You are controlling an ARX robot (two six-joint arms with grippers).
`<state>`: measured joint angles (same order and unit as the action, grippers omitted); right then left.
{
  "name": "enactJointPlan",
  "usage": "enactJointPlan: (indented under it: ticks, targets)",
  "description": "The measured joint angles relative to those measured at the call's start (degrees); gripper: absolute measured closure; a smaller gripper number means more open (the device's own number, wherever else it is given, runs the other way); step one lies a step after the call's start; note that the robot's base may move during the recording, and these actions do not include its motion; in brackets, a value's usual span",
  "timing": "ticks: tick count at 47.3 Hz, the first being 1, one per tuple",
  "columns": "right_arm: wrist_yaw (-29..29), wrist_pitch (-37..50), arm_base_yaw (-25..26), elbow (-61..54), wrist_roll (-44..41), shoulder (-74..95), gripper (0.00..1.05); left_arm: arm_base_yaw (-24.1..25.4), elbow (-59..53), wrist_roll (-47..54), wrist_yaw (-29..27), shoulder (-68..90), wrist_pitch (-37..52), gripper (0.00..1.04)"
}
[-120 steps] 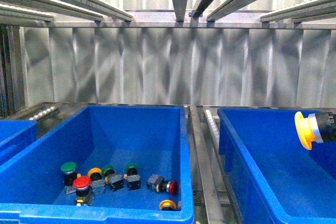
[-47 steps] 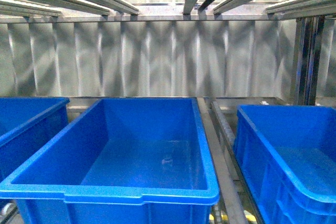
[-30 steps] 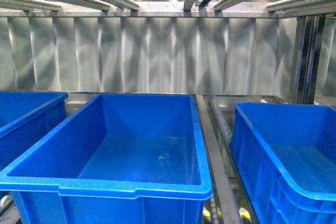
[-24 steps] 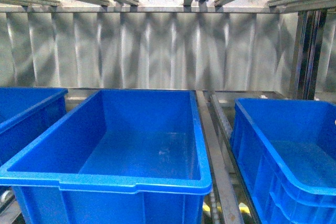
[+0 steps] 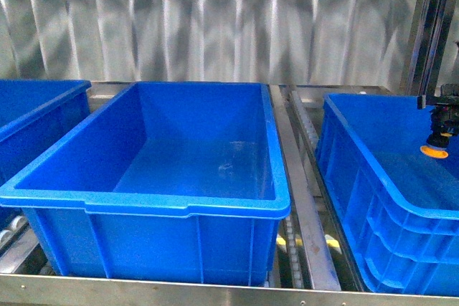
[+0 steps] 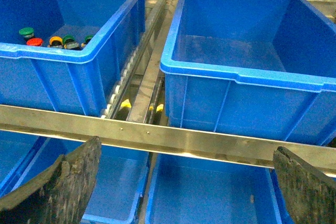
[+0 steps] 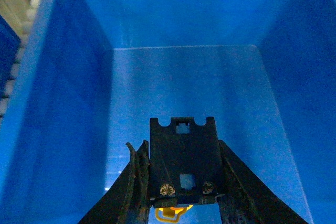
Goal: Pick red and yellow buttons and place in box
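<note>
At nine o'clock in the front view, only a corner of a blue plastic side crate [image 5: 43,102] shows. The left wrist camera looks out between the two worn black fingers [image 6: 58,187] of the left gripper [image 6: 186,145], which stand wide apart, released and grasping nothing. Beyond them lie a steel shelf rail [image 6: 157,136] and a blue plastic button crate [image 6: 79,59] holding a cluster of loose push buttons [image 6: 52,39] with round green, red and yellow caps. In the front view a deep rectangular blue middle crate [image 5: 143,202] fills six o'clock, with a grey metal roller track [image 5: 305,177] just beside it at four o'clock. At three o'clock stands the large deep blue plastic box [image 5: 358,155] with a thick rolled rim. Over its inside the right gripper [image 5: 439,123] hangs, clenched on a yellow mushroom-capped push button [image 5: 434,150] whose cap points down. The right wrist camera shows both fingers pressed against the button's black switch body, above the box's smooth floor.
</note>
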<state>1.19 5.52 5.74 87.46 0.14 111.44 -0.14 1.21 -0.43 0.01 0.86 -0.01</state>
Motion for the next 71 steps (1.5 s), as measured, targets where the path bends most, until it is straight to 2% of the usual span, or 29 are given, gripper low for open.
enactJointPlan:
  ticks: [8, 24, 36, 41, 45, 46, 54, 56, 58, 63, 66, 71]
  targets:
    - [0.3, -1.4, 1.1, 4.4, -1.5, 6.6, 0.79, 0.0, 0.0, 0.0, 0.0, 0.0, 0.0, 0.08]
    - [2.1, 1.9, 3.9, 3.8, -3.6, 15.3, 0.78, 0.0, 0.0, 0.0, 0.0, 0.0, 0.0, 0.08]
    - [1.4, 6.2, 3.8, 1.3, -2.4, 13.8, 0.40, 0.0, 0.0, 0.0, 0.0, 0.0, 0.0, 0.08]
    - [0.3, 8.1, 3.5, -3.2, -1.7, 9.0, 0.23, 0.0, 0.0, 0.0, 0.0, 0.0, 0.0, 0.08]
    - [-2.3, 13.0, 3.5, -9.9, 0.8, 0.6, 0.05, 0.0, 0.0, 0.0, 0.0, 0.0, 0.0, 0.08]
    - [-2.8, 13.7, 3.5, -11.2, 1.7, -1.3, 0.05, 0.0, 0.0, 0.0, 0.0, 0.0, 0.0, 0.08]
    - [-7.2, 19.7, 3.4, -25.6, 8.0, -21.3, 0.07, 0.0, 0.0, 0.0, 0.0, 0.0, 0.0, 0.08]
    - [-8.5, 21.2, 3.1, -30.4, 6.2, -26.8, 0.15, 0.0, 0.0, 0.0, 0.0, 0.0, 0.0, 0.08]
    - [-7.6, 21.5, 1.9, -37.7, 3.7, -34.7, 0.25, 0.0, 0.0, 0.0, 0.0, 0.0, 0.0, 0.08]
    - [-4.5, 20.2, -1.6, -51.3, 1.6, -49.0, 0.43, 0.0, 0.0, 0.0, 0.0, 0.0, 0.0, 0.08]
    - [-1.9, 18.0, -4.7, -61.3, 1.1, -60.3, 0.56, 0.0, 0.0, 0.0, 0.0, 0.0, 0.0, 0.08]
    - [-1.5, 11.6, -5.6, -73.6, 0.4, -77.0, 0.78, 0.0, 0.0, 0.0, 0.0, 0.0, 0.0, 0.08]
